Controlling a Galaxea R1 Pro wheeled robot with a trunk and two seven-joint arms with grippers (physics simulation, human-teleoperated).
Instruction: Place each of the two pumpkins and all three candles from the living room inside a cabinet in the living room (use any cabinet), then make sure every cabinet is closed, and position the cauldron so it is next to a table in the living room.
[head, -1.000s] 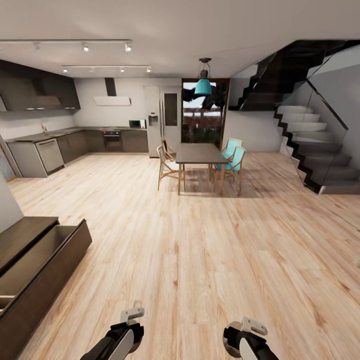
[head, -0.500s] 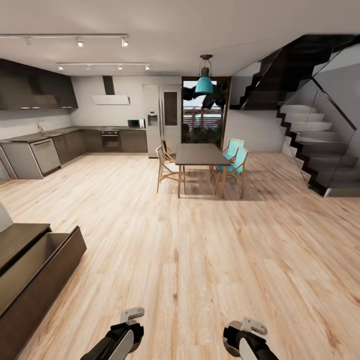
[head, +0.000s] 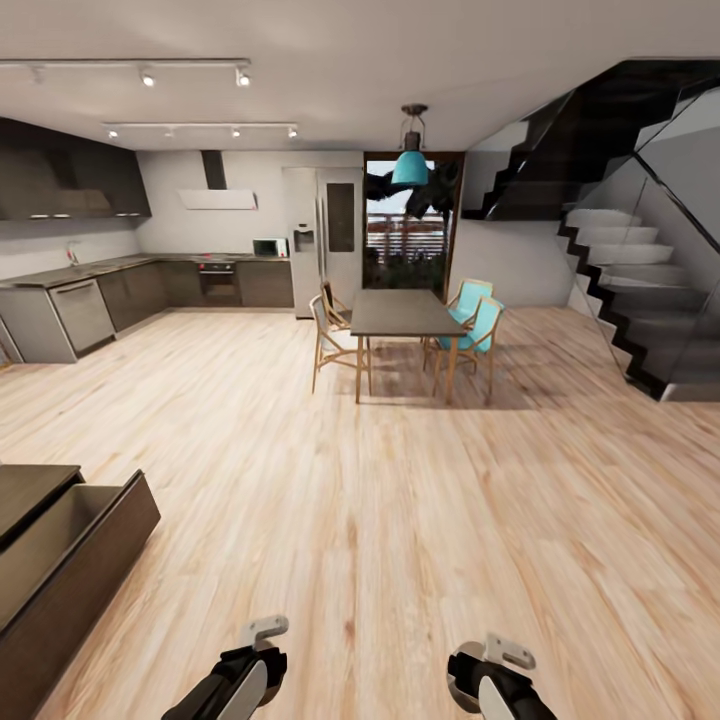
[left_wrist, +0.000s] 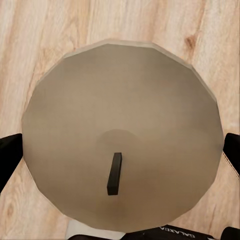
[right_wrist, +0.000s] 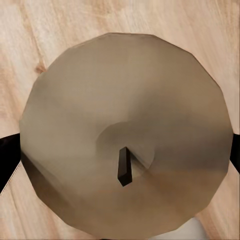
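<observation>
While each tool (left_wrist: 120, 150) (right_wrist: 125, 150) stayed clamped on a candle (left_wrist: 120, 125) (right_wrist: 125, 120), misjudging the open cabinet (head: 60, 550) drawer could have spilled either onto the floor (head: 400, 520).

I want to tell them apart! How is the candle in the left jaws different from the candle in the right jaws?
The left candle has only a faint hollow around its wick; the right candle has a dished top with a hollow around its wick. The left candle shows a thin pale strip of side along its upper edge, while the right candle shows almost only its top, with shadows across it. Both are round, grey-beige, with a short dark wick, each sitting between dark jaws above the wood floor.
</observation>
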